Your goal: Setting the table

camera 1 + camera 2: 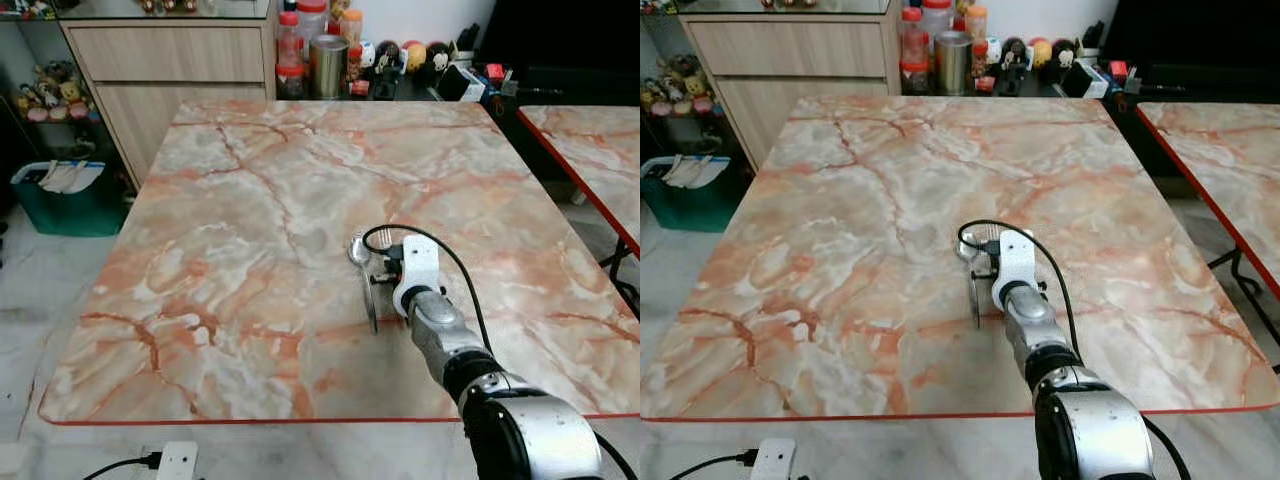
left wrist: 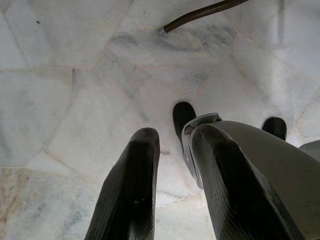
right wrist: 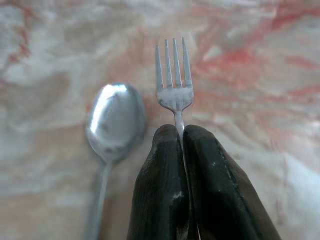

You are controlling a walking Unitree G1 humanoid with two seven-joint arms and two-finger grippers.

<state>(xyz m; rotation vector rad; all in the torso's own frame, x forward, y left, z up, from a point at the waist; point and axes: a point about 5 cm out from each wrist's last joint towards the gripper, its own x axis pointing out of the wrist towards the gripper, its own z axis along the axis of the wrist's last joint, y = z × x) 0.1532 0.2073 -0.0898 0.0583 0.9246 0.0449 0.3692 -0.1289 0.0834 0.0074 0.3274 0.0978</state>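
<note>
The right gripper has its two black fingers pressed together on the neck of a steel fork, just behind the head, so the tines stick out past the fingertips. A steel spoon lies on the marble table just beside the fingers, its bowl level with the fork head and its handle running back alongside them; fork and spoon are close but apart.

The fork looks light, stiff and smooth. Judged from the grip, the narrow neck gives the pads little to bite on, so it could swivel or slip if tilted; a hold nearer the middle of the handle would probably balance it better. The spoon should handle the same way, and lying flat on hard marble it offers little edge for the fingers to get under.

The right wrist view gives the detail: four tines, the pinch point, the gap to the spoon. The head views hide the fork behind the wrist and cable but show the spoon and the pair sitting near the middle of the table.

The left gripper hangs over the pale tiled floor, its fingers slightly apart, holding nothing.
</note>
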